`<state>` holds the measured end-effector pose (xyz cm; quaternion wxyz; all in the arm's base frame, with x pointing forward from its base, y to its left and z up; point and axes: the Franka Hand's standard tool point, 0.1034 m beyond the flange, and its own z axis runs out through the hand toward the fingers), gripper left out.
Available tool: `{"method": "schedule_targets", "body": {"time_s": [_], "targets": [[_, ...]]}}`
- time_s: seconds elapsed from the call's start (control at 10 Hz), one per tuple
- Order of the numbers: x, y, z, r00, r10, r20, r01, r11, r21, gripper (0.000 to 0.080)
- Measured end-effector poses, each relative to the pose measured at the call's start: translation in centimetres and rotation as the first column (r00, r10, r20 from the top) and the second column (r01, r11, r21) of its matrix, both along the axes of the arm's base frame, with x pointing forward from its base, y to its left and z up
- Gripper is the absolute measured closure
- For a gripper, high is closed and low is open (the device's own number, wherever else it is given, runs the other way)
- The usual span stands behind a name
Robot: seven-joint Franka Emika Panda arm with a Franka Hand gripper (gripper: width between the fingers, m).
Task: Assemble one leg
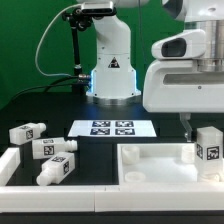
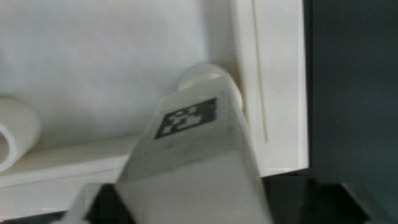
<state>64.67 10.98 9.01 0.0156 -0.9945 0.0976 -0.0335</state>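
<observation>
A dark bench (image 1: 60, 112) is seen beneath a green backdrop. The small white stubby plastic leg (image 1: 208, 152), which bears a tag, stands on the large flat white raised-rim panel (image 1: 150, 152) at the exterior view's right. The claw (image 1: 203, 133) is closing on it. The leg stands between the claw's fingers with its long axis upright and its lower end on the panel.

Four legs (image 1: 27, 131) (image 1: 52, 147) (image 1: 57, 169) (image 1: 209, 148), one panel (image 1: 160, 166), one marker board (image 1: 112, 127)
</observation>
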Motion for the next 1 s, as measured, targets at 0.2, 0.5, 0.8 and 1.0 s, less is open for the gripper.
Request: {"method": "schedule_targets", "body": {"time_s": [0.2, 0.5, 0.8, 1.0], "targets": [[0.0, 0.0, 0.0, 0.989, -0.147, -0.005, 0.147, 0.989, 0.01, 0.0515], [0.0, -0.3, -0.1, 0.919, -0.394, -0.01, 0.394, 0.919, 0.023, 0.0515], [-0.1, -1.2, -0.3, 0.603, -0.794, -0.084, 0.798, 0.599, 0.07, 0.0515], [-0.5, -0.8, -0.4, 0.334, -0.935, -0.122, 0.942, 0.326, 0.082, 0.0514]]}}
